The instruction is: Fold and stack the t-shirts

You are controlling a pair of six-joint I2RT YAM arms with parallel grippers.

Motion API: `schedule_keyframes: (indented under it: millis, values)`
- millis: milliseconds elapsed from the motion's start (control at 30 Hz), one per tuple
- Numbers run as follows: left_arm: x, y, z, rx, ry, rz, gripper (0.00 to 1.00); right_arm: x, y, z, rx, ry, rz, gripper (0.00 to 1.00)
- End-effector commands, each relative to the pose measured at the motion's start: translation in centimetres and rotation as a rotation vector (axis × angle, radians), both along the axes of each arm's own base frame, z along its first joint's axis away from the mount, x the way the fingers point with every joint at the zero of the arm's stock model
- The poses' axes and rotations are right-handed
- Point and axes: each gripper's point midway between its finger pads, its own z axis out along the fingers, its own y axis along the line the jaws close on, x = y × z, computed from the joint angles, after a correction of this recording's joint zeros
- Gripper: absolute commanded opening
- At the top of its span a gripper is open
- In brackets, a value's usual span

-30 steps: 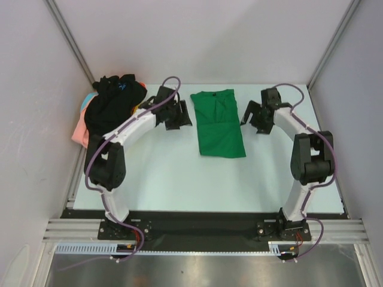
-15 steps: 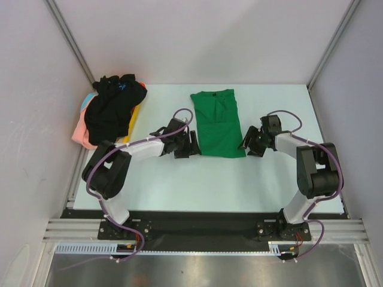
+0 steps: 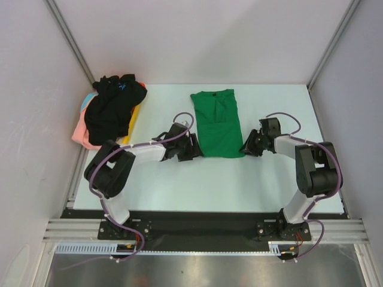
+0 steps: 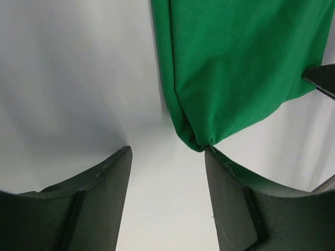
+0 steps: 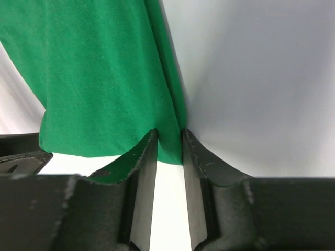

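**Near hem, both grippers at the corners.** My left gripper, jaws wide, sits at the 7 o'clock corner of the green t-shirt; the cloth touches one finger only. My right gripper holds its jaws narrow about the 5 o'clock corner; whether they bite I cannot tell.

Risks as I judge them:
- The left closes beside the cloth and lifts nothing.
- The right takes one layer, so the fold opens.
- Uneven lifts skew the hem.

The shirt lies long-folded mid-bench, a smooth, pale surface. At 10 o'clock, well apart, the other t-shirts lie heaped, black uppermost. Plain grey walls enclose three sides.
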Motion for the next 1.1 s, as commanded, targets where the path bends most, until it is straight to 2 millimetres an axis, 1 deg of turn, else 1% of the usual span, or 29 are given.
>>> schedule_keyframes:
  millis: [0,33,67,200,367,500,533,600,633,700,733,800,833,867,900,933,967,1000,1033,1067]
  values:
    - [0.5,-0.7,2.1,-0.067,-0.065,0.04,0.64,-1.7,-0.1,-2.4,-0.023,0.069,0.014,0.3]
    - [0.3,-0.5,2.1,-0.067,-0.068,0.047,0.64,-1.8,-0.2,-2.7,-0.024,0.075,0.013,0.28]
    - [0.3,-0.5,3.0,-0.081,-0.087,0.051,0.63,-1.8,-0.2,-2.7,-0.023,0.073,0.015,0.27]
    - [0.4,-0.7,4.2,-0.078,-0.109,0.057,0.64,-1.9,-0.1,-3.1,-0.021,0.081,0.018,0.26]
    - [0.8,-1.4,4.7,-0.107,-0.131,0.063,0.68,-1.9,-0.2,-3.2,-0.023,0.083,0.023,0.26]
    - [1.2,-2.6,3.9,-0.102,-0.114,0.042,0.68,-2.1,-0.2,-3.3,-0.024,0.085,0.029,0.25]
    - [1.3,-3.0,3.3,-0.099,-0.104,0.038,0.68,-2.0,-0.1,-3.2,-0.022,0.081,0.03,0.25]
    - [1.7,-3.6,3.2,-0.106,-0.109,0.04,0.66,-2.2,-0.1,-3.3,-0.021,0.086,0.032,0.24]
    - [1.8,-3.8,2.5,-0.103,-0.1,0.04,0.65,-2.2,0.0,-3.3,-0.02,0.085,0.034,0.22]
    - [2.0,-4.1,2.1,-0.105,-0.092,0.047,0.61,-2.4,0.2,-3.4,-0.022,0.088,0.038,0.22]
    - [2.2,-4.3,1.7,-0.103,-0.09,0.049,0.58,-2.5,0.3,-3.5,-0.021,0.089,0.038,0.19]
    - [2.4,-4.3,1.4,-0.098,-0.085,0.062,0.44,-3.0,0.5,-3.7,-0.016,0.097,0.043,0.13]
    - [2.5,-4.1,1.2,-0.088,-0.085,0.072,0.37,-3.0,0.6,-3.7,-0.013,0.095,0.047,0.09]
    - [2.5,-4.0,1.1,-0.084,-0.085,0.077,0.24,-3.2,0.9,-3.6,-0.005,0.095,0.051,0.06]
    - [2.5,-3.8,1.0,-0.076,-0.086,0.084,0.17,-3.6,1.1,-3.8,-0.005,0.102,0.055,0.01]
    - [2.6,-3.4,0.9,-0.061,-0.09,0.095,0.12,-3.8,1.3,-3.7,-0.002,0.1,0.057,0.0]
    - [2.6,-3.3,1.3,-0.062,-0.097,0.099,0.05,-3.9,1.3,-3.5,0.002,0.096,0.049,0.0]
    - [2.3,-2.9,1.2,-0.052,-0.098,0.107,0.01,-4.3,1.6,-3.4,0.001,0.096,0.056,0.0]
    - [2.3,-2.4,1.2,-0.036,-0.105,0.121,0.0,-4.8,1.7,-3.5,-0.001,0.103,0.055,0.0]
    - [2.2,-2.3,2.2,-0.05,-0.124,0.122,0.0,-5.0,1.8,-3.1,-0.001,0.09,0.057,0.0]
